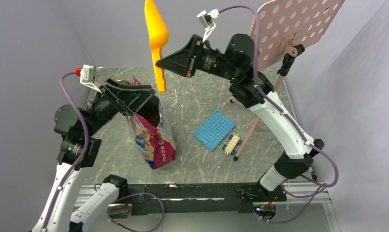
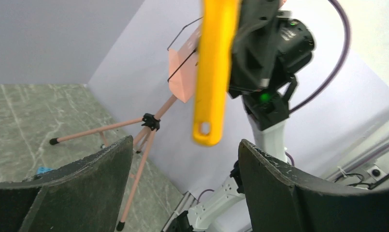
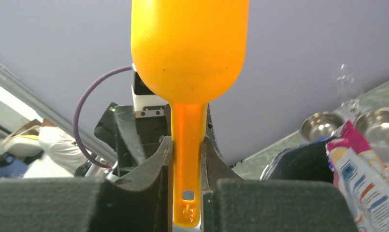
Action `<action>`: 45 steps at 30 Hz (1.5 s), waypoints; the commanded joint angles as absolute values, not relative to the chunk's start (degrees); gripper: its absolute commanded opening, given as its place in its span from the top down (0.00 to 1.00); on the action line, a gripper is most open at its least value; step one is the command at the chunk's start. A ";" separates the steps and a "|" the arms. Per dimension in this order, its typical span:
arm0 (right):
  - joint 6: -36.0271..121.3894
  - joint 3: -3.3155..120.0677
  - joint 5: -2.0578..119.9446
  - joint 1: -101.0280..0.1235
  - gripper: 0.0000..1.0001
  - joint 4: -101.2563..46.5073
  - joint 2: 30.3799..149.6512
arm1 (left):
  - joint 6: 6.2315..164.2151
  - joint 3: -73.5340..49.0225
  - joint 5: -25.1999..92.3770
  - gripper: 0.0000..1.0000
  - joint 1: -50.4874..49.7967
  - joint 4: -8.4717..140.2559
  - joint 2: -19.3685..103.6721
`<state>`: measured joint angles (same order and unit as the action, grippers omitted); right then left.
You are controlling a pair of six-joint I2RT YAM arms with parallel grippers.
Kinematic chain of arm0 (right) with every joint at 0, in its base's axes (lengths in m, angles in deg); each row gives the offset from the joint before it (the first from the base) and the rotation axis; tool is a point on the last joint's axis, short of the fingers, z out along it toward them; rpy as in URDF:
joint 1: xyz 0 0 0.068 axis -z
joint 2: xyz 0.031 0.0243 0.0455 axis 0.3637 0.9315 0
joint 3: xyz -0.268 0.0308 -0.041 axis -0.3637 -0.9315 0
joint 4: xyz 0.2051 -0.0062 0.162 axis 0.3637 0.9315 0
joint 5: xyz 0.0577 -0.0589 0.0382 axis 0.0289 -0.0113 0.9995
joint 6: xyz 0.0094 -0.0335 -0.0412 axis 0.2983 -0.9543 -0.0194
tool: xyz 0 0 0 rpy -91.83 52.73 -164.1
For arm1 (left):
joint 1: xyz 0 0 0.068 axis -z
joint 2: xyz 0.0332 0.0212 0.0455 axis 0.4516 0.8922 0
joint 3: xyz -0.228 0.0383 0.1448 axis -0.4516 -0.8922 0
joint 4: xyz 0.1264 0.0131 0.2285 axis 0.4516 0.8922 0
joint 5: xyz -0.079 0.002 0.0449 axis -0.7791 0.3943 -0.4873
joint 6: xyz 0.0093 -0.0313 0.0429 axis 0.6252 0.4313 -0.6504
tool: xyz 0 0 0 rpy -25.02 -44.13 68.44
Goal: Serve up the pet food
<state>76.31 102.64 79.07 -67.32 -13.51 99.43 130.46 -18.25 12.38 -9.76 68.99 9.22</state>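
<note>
Arms, pair: left black gripper (image 1: 140, 107), mid-left of top view, jaws spread wide; right black gripper (image 1: 159, 63), upper centre, clamping orange-yellow plastic scoop (image 1: 156, 29).

Up close, we saw the orange-yellow plastic scoop (image 3: 190, 53) dead centre, its rounded bowl filling the top of the view and its narrow handle running straight down. The right gripper (image 3: 187, 147) was clamped on it: two dark padded fingers (image 3: 149, 169) pinched the handle's lower end from either side, with the small slot near its tip showing between them. Behind the handle we made out a black arm section (image 3: 116, 129) carrying a white box, with a purple cable (image 3: 86, 108) looping off it. Low on the right stood a glossy pink cartoon-printed pouch (image 3: 359, 179). Beyond it, two round steel bowls (image 3: 322, 124) sat side by side on the grey marbled table (image 3: 260, 162).
</note>
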 commanded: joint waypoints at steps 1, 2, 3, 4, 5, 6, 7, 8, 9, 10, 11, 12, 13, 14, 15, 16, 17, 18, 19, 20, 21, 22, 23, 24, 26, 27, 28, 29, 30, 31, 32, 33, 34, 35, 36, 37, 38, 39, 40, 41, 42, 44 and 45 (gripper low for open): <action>82.45 98.65 84.60 -67.77 1.00 -21.92 99.77 | 134.71 -19.78 6.69 0.16 -8.86 53.55 8.17; 83.24 97.37 85.08 -67.87 1.00 -23.36 99.56 | 134.76 -19.32 5.95 0.16 -8.58 52.97 8.60; 84.03 96.38 85.55 -67.90 1.00 -24.92 99.40 | 134.95 -19.27 5.31 0.16 -8.16 51.86 9.04; 84.78 95.75 86.64 -67.99 1.00 -25.80 99.37 | 134.90 -19.16 5.17 0.16 -7.86 51.58 9.50; 85.27 95.49 87.31 -68.18 1.00 -26.39 99.44 | 134.30 -18.67 5.60 0.16 -7.78 52.85 9.81; 85.72 95.24 87.94 -68.37 1.00 -27.00 99.46 | 133.37 -18.08 6.10 0.16 -7.71 54.58 10.07; 86.15 94.91 88.57 -68.73 1.00 -27.60 99.38 | 132.67 -17.54 6.22 0.16 -7.58 55.61 10.33; 86.72 94.35 89.10 -69.05 1.00 -28.53 99.12 | 132.36 -16.88 6.25 0.16 -7.45 56.76 10.80; 87.43 93.51 89.47 -69.25 1.00 -29.91 98.68 | 131.97 -16.35 6.22 0.17 -7.38 57.90 11.12; 87.84 92.74 89.42 -69.49 1.00 -30.55 98.20 | 131.59 -16.08 6.25 0.17 -7.30 58.49 11.14; 87.93 92.22 89.07 -69.59 1.00 -30.39 97.69 | 131.42 -16.09 6.45 0.17 -7.21 58.77 11.02; 87.84 91.86 88.53 -69.72 1.00 -30.09 97.28 | 131.28 -16.19 7.00 0.18 -7.19 59.15 10.72; 87.92 91.49 88.29 -69.68 1.00 -30.09 96.90 | 130.99 -16.44 7.69 0.18 -7.24 59.72 10.19; 88.16 90.99 88.04 -69.70 1.00 -30.25 96.40 | 130.74 -16.63 8.19 0.19 -7.17 60.18 9.65; 88.88 90.57 88.01 -69.67 1.00 -30.90 96.23 | 130.78 -17.04 8.61 0.19 -7.18 60.21 9.30; 89.77 90.21 88.33 -69.67 1.00 -32.07 96.21 | 131.33 -17.52 8.86 0.20 -7.16 59.66 8.93; 90.81 89.78 88.71 -69.83 1.00 -33.27 96.32 | 132.02 -18.03 8.70 0.21 -7.09 58.54 9.00; 91.71 89.41 88.88 -69.96 1.00 -34.70 96.38 | 132.91 -18.55 8.27 0.22 -6.95 57.34 9.16; 92.51 89.02 88.95 -70.20 1.00 -36.43 96.56 | 133.73 -18.81 7.93 0.24 -6.73 56.56 9.46; 93.03 88.86 88.70 -70.49 1.00 -37.24 96.70 | 133.91 -18.89 7.72 0.26 -6.35 56.07 9.77; 93.37 88.79 88.40 -70.75 1.00 -37.86 96.82 | 133.64 -18.70 7.66 0.29 -5.80 56.08 10.07; 93.84 88.57 88.08 -70.99 1.00 -38.84 97.00 | 133.22 -18.34 7.76 0.32 -5.26 56.73 10.21; 94.38 88.30 87.87 -71.29 1.00 -39.89 97.05 | 132.59 -18.03 7.95 0.35 -4.84 57.57 10.32; 95.04 88.00 87.61 -71.44 1.00 -40.80 97.13 | 132.13 -17.97 8.00 0.38 -4.46 58.02 10.38; 96.06 87.14 86.63 -72.04 1.00 -42.31 97.18 | 131.73 -18.00 7.68 0.47 -3.97 58.28 10.49; 96.53 86.63 86.15 -72.30 1.00 -42.97 97.06 | 131.54 -17.98 7.44 0.52 -3.87 58.44 10.51; 96.90 86.29 85.93 -72.52 1.00 -43.59 97.03 | 131.34 -18.12 7.45 0.58 -3.75 58.50 10.45; 97.09 86.20 85.72 -72.70 1.00 -43.58 97.02 | 131.12 -18.27 7.56 0.66 -3.73 58.61 10.24; 96.82 86.23 85.63 -72.92 1.00 -43.28 97.06 | 130.55 -18.31 8.04 0.74 -3.73 59.09 9.94; 96.20 86.62 85.55 -73.04 1.00 -41.92 97.11 | 129.22 -17.99 8.87 0.86 -3.73 60.44 9.60; 94.67 87.52 85.16 -73.11 1.00 -39.42 97.18 | 126.86 -17.10 9.61 0.94 -3.73 63.14 9.18; 92.60 88.56 84.43 -73.05 1.00 -35.22 97.18 | 123.77 -15.47 10.35 1.00 -3.73 67.65 8.92; 90.44 89.57 83.65 -72.97 0.95 -31.27 97.00 | 119.78 -13.22 11.05 1.00 -3.73 75.89 8.90; 88.33 89.58 82.51 -72.78 0.79 -27.81 96.51 | 115.87 -10.55 11.80 1.00 -3.73 82.35 9.16; 85.83 89.46 81.05 -72.61 0.62 -24.13 96.03 | 111.62 -7.40 12.86 1.00 -3.73 89.76 9.58; 84.31 89.44 79.20 -72.57 0.44 -20.81 95.64 | 107.69 -4.68 13.85 1.00 -3.73 96.03 10.04; 82.91 89.44 77.73 -72.52 0.27 -18.27 95.34 | 104.23 -2.10 15.03 1.00 -3.73 101.43 10.33; 81.64 89.72 76.27 -72.58 0.12 -16.15 95.11 | 100.89 0.06 16.18 1.00 -3.70 106.30 10.54; 80.48 90.65 74.25 -72.66 0.01 -13.73 95.30 | 98.26 1.73 17.23 1.00 -3.69 110.15 10.70; 79.26 92.06 72.65 -72.70 0.00 -10.43 95.94 | 94.95 3.30 18.34 1.00 -3.65 113.90 10.85; 78.01 94.61 71.22 -72.71 0.00 -7.31 97.10 | 92.82 5.30 19.29 1.00 -3.64 117.34 11.19; 76.00 100.78 68.21 -72.82 0.00 -0.36 100.31 | 89.36 7.96 20.83 1.00 -3.67 123.26 11.97; 74.96 103.55 67.91 -72.89 0.00 1.68 101.90 | 87.79 9.16 21.60 1.00 -3.69 125.85 12.46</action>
